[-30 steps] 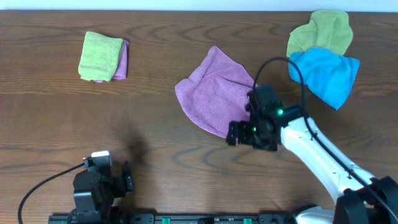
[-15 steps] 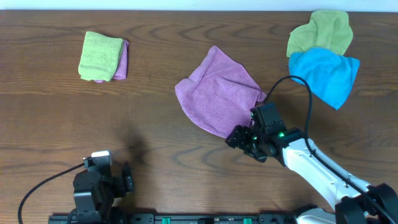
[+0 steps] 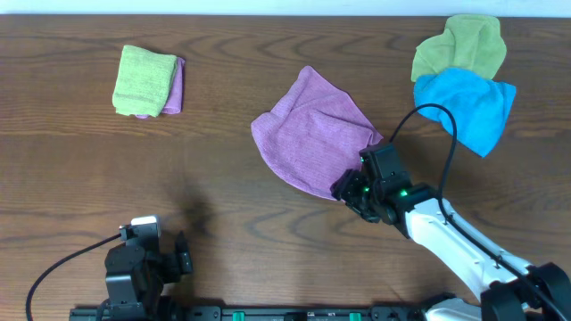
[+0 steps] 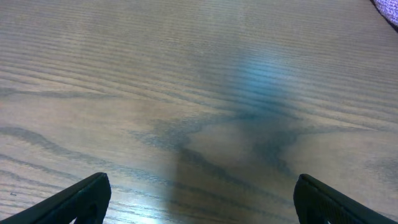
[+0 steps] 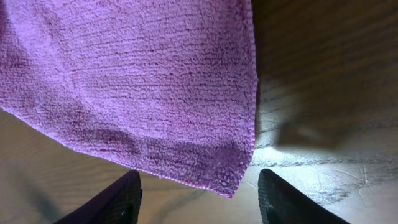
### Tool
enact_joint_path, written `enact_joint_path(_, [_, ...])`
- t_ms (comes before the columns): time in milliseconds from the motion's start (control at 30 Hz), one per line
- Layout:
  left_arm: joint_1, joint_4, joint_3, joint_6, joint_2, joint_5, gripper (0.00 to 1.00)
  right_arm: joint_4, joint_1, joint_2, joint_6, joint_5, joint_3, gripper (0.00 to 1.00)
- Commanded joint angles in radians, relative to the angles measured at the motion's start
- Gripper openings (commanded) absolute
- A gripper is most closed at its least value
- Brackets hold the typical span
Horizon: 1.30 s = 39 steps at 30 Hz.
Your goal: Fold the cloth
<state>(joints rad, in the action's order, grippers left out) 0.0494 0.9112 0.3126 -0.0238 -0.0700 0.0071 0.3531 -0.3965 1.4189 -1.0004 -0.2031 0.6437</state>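
Note:
A purple cloth (image 3: 308, 134) lies crumpled and partly doubled over in the middle of the table. In the right wrist view its lower corner (image 5: 230, 180) lies flat on the wood between my fingers. My right gripper (image 3: 346, 190) is open at that near corner, low over the table, with both fingers (image 5: 199, 202) apart and empty. My left gripper (image 3: 147, 259) rests at the front left, far from the cloth. Its fingers (image 4: 199, 199) are wide open over bare wood.
A folded green cloth on a folded purple one (image 3: 147, 82) sits at the back left. A green cloth (image 3: 459, 45) and a blue cloth (image 3: 468, 102) lie loose at the back right. The right arm's cable (image 3: 428, 120) arcs over the table near the blue cloth.
My right gripper has moved from over the cloth's right side down and toward the front, then edged back to the cloth's near corner. The cloth's right edge is uncovered. The left arm has not moved.

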Motion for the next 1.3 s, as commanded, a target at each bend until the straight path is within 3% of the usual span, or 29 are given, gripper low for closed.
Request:
enact_joint_path(0, [-0.005,0.010,-0.010,-0.006,0.003,-0.017,0.95,-0.002,-0.001,0.018,-0.034,0.039,-0.007,0.60])
enact_joint_path(500, [-0.005,0.010,-0.010,-0.006,0.003,-0.017,0.95,-0.032,-0.002,0.108,-0.077,0.038,-0.007,0.53])
enact_joint_path(567, [-0.005,0.010,-0.010,-0.006,0.003,-0.017,0.95,-0.036,-0.002,0.112,-0.077,0.039,-0.007,0.46])
enact_joint_path(600, [-0.005,0.010,-0.010,-0.007,0.003,-0.016,0.95,-0.042,-0.002,0.112,-0.076,0.039,-0.007,0.38])
enact_joint_path(700, [-0.005,0.010,-0.010,-0.006,0.003,-0.017,0.95,-0.066,-0.002,0.112,-0.076,0.029,-0.007,0.02])
enact_joint_path(933, [-0.005,0.010,-0.010,-0.006,0.003,-0.017,0.95,-0.149,-0.091,0.112,-0.087,-0.151,-0.007,0.01])
enact_joint_path(1267, [-0.005,0.010,-0.010,-0.006,0.003,-0.017,0.95,-0.434,-0.414,0.112,-0.200,-0.189,-0.007,0.01])
